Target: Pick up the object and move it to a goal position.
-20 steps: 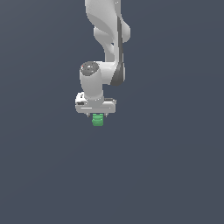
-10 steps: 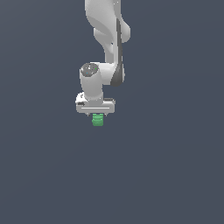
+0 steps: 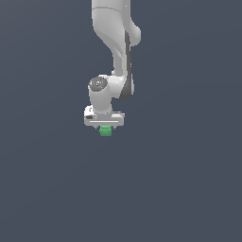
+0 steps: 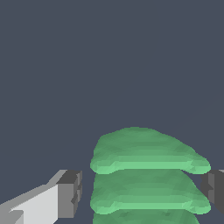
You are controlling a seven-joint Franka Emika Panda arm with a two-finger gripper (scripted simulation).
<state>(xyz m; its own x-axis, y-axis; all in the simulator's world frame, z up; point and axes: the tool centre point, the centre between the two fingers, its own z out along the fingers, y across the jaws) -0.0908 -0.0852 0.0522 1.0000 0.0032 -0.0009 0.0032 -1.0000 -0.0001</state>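
The object (image 3: pixel 105 131) is a small bright green block with layered faces, sitting just under the white gripper (image 3: pixel 104 127) at the middle of the exterior view. In the wrist view the object (image 4: pixel 144 162) fills the space between the two grey fingertips (image 4: pixel 70 194). The gripper (image 4: pixel 142 192) straddles it with the jaws apart. A thin gap shows between the object and one fingertip; the other fingertip sits right at the object's edge. The fingertips are just visible below the hand in the exterior view.
The white arm (image 3: pixel 116 42) comes down from the top of the exterior view. Around it is a plain dark grey surface (image 3: pixel 189 189) with no other objects or edges in view.
The gripper hand has come down a little towards the green object. The object has stayed where it was.
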